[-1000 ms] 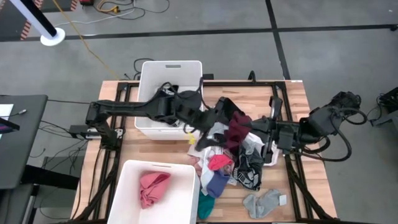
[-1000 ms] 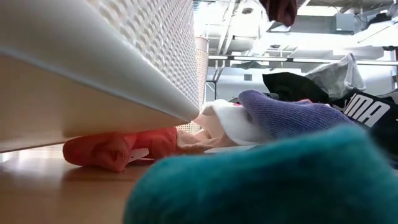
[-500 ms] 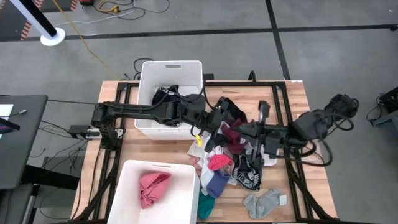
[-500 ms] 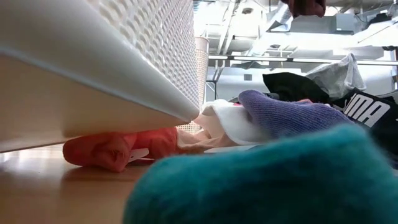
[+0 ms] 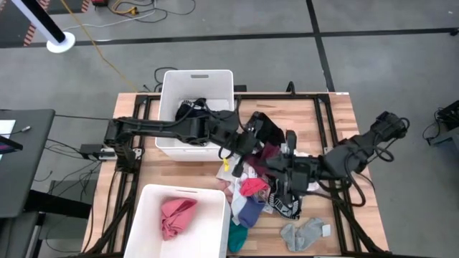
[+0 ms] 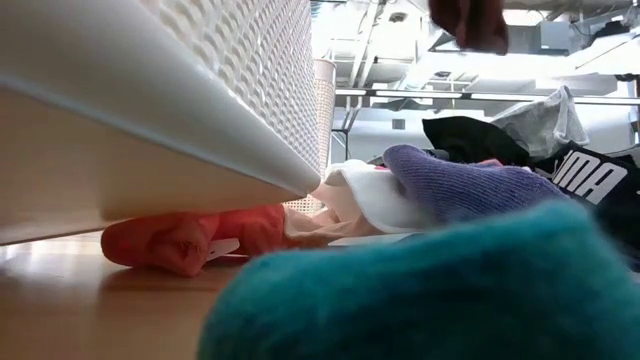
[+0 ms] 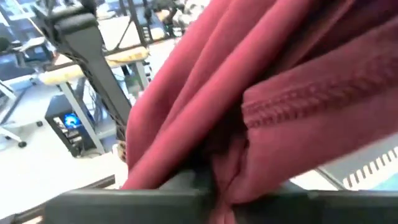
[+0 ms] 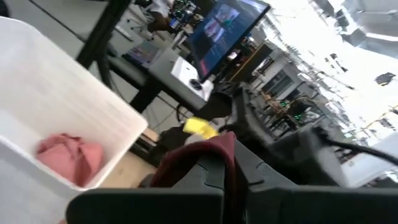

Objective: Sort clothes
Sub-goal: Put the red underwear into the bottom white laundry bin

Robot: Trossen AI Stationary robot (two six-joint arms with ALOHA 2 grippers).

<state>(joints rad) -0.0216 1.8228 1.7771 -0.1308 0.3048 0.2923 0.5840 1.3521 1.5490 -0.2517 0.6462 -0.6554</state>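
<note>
Both sets of fingers are pinched shut on 1 maroon garment (image 5: 270, 153), held up between them: the left fingers (image 7: 214, 186) clamp its folds and the right fingers (image 8: 227, 177) grip its edge. Just below lies the clothes pile (image 5: 269, 190) on the worktop (image 5: 337, 115). Off to the side of the right fingers, 1 bin (image 5: 147, 215) holds a pink garment (image 5: 176, 215).
</note>
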